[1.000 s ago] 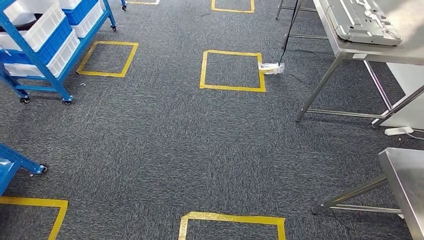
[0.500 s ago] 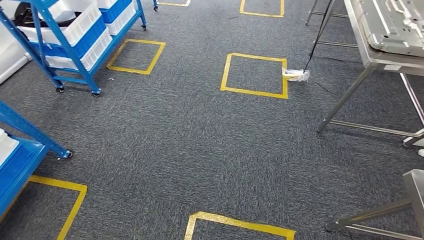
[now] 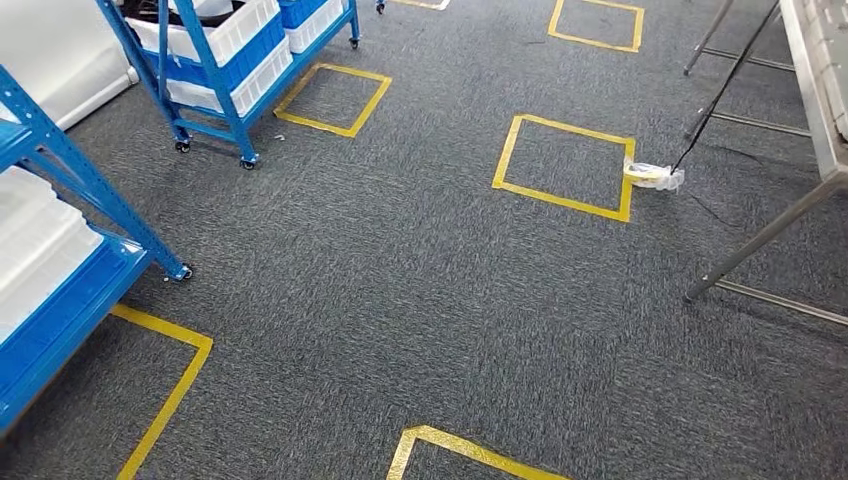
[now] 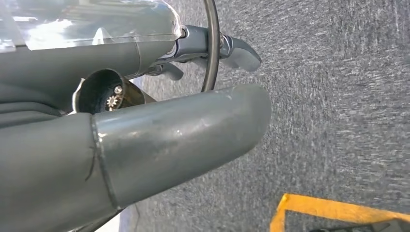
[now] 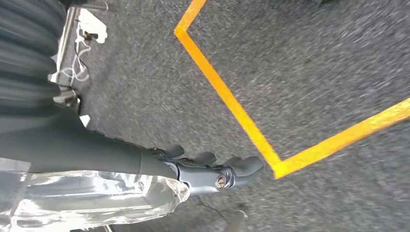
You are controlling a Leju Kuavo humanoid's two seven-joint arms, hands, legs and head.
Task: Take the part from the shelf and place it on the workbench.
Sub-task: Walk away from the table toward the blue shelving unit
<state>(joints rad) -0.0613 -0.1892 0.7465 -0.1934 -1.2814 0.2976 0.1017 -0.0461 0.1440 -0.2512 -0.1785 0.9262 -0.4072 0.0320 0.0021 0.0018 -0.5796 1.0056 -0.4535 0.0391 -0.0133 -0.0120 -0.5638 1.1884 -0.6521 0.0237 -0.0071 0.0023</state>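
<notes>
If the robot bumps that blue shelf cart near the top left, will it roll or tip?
Probably rolls: the cart stands on small casters on flat carpet. Tipping seems unlikely; its white bins sit low across a wide frame. How heavy they are, I can't tell.

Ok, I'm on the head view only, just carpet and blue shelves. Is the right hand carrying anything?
Observer: No, the right hand hangs with its fingers apart and nothing in it.
Operator: What's under it?
Observer: Grey carpet, with a yellow tape corner by the fingertips.
Operator: And the left?
Observer: A thin dark loop crosses the fingers of the left hand; I can't tell whether it's held.
</notes>
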